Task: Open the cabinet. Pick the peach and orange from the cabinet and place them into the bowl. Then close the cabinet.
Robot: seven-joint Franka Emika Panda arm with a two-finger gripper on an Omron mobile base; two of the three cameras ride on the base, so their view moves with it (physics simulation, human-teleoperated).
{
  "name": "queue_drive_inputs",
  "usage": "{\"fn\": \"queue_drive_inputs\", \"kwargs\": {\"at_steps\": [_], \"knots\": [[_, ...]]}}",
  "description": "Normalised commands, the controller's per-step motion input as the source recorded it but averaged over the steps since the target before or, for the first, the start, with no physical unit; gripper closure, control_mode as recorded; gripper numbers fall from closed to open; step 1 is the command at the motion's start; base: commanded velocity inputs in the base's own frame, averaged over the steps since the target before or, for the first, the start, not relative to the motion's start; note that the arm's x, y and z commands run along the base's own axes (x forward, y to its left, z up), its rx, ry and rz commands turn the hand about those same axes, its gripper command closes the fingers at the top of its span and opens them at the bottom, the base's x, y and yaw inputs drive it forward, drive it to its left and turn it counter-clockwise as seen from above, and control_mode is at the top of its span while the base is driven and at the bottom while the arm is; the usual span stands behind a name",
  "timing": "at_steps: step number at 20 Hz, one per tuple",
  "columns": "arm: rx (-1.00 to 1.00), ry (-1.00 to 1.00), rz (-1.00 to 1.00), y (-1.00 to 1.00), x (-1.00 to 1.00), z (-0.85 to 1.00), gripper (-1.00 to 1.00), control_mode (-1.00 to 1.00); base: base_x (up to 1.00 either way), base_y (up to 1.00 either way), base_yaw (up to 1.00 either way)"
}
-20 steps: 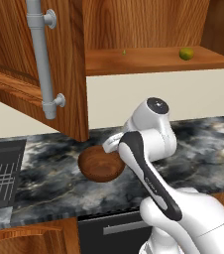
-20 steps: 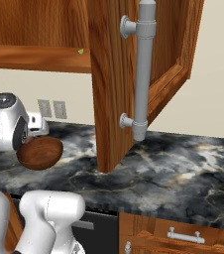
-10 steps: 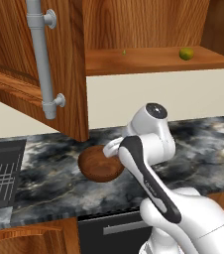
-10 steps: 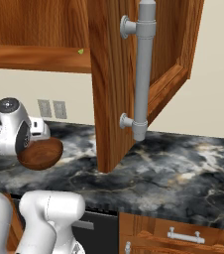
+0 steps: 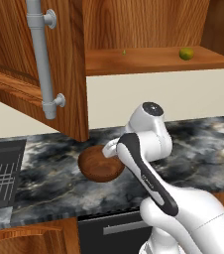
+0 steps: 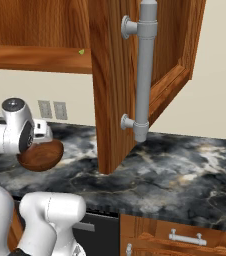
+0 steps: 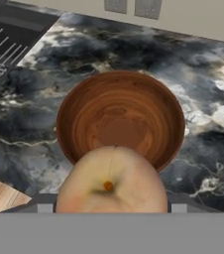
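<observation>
In the hand view the peach (image 7: 111,181), pale pink-orange with its stem dimple facing the camera, sits between the fingers of my gripper (image 7: 111,201), which is shut on it. The fruit hides the fingertips. It hangs just above the near rim of the dark wooden bowl (image 7: 120,116), whose inside is bare. The bowl (image 5: 100,166) stands on the marble counter with my hand (image 5: 111,148) over it. The cabinet (image 5: 148,30) stands open, and the yellow-green orange (image 5: 186,53) lies on its shelf at the right. From the right base view the orange (image 6: 81,51) is hidden behind the right door.
The open left door with its grey bar handle (image 5: 42,64) hangs out over the counter near the bowl. The right door and its handle (image 6: 145,70) jut forward. A dark dish rack (image 5: 0,173) lies left of the bowl. Wall sockets (image 6: 52,110) sit behind the bowl.
My hand has crept a little sideways over the bowl with the peach still in the grip. The bowl, the doors and the orange have not moved.
</observation>
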Motion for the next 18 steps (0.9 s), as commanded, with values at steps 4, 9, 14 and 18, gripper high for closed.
{"fn": "queue_drive_inputs", "kwargs": {"at_steps": [4, 9, 14, 18], "knots": [[-0.04, 0.06, 0.00, 0.01, 0.12, -0.17, 1.00, -1.00, 0.00, 0.00, 0.00], [-0.04, 0.02, 0.00, 0.00, 0.10, -0.22, 1.00, -1.00, 0.00, 0.00, 0.00], [-0.02, 0.01, 0.00, 0.00, 0.08, -0.23, 1.00, -1.00, 0.00, 0.00, 0.00], [-0.02, 0.01, 0.00, 0.00, 0.08, -0.22, 1.00, -1.00, 0.00, 0.00, 0.00]]}}
